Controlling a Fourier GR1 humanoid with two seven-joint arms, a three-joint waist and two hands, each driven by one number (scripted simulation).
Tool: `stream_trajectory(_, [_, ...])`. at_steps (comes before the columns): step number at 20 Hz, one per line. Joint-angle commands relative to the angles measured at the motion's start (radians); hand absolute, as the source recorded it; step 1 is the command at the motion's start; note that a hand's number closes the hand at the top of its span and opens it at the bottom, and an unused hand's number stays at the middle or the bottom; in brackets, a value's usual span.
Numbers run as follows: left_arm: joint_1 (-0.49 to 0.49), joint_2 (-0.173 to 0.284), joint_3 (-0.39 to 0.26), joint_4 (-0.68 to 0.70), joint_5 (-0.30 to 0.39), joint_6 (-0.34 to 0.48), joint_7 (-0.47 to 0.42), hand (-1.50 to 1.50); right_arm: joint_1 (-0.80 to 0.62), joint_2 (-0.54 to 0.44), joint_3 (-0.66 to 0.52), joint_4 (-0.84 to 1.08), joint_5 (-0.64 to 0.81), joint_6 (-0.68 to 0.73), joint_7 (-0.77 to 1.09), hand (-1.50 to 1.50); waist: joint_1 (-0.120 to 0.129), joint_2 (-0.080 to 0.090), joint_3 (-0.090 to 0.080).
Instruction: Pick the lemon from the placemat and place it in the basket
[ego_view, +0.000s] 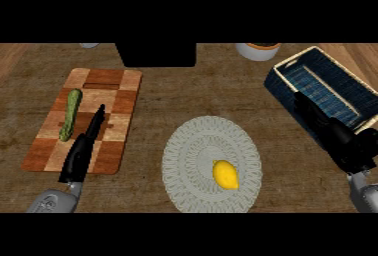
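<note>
head view: steep look down at the wooden counter (192, 100)
cut off: basket (325, 90) runs past the right edge; a dark box (156, 54) and white bowl (258, 50) are clipped at the top
lemon (226, 174): lies on the round placemat (184, 165), right of its centre, untouched
right hand (332, 132): fingers straight, over the basket's near wall
left hand (83, 147): fingers straight, over the cutting board (111, 120), beside a cucumber (71, 114)

One lemon (226, 174), one basket (325, 90), one placemat (192, 145).
</note>
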Motion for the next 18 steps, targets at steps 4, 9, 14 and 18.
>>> stream_trajectory(4, [-0.053,-0.011,0.044,-0.020,0.079,-0.053,0.050,0.00,-0.218,0.179,0.064,-0.052,-0.170,0.208,-0.101,1.50,0.147,0.058,0.037])
stream_trajectory(9, [-0.084,-0.047,0.043,-0.007,0.147,-0.104,0.128,0.00,-0.394,0.153,0.274,-0.232,0.009,0.486,-0.289,-1.50,0.183,0.046,0.034])
stream_trajectory(14, [-0.140,0.040,0.170,0.004,0.235,-0.132,0.257,0.00,-0.256,0.269,0.466,-0.282,0.296,0.418,-0.526,-1.50,0.056,0.038,0.034])
stream_trajectory(18, [-0.065,0.058,0.172,-0.142,0.240,-0.115,0.364,0.00,-0.201,0.270,0.504,-0.382,0.385,0.361,-0.383,-1.50,0.039,0.033,0.032])
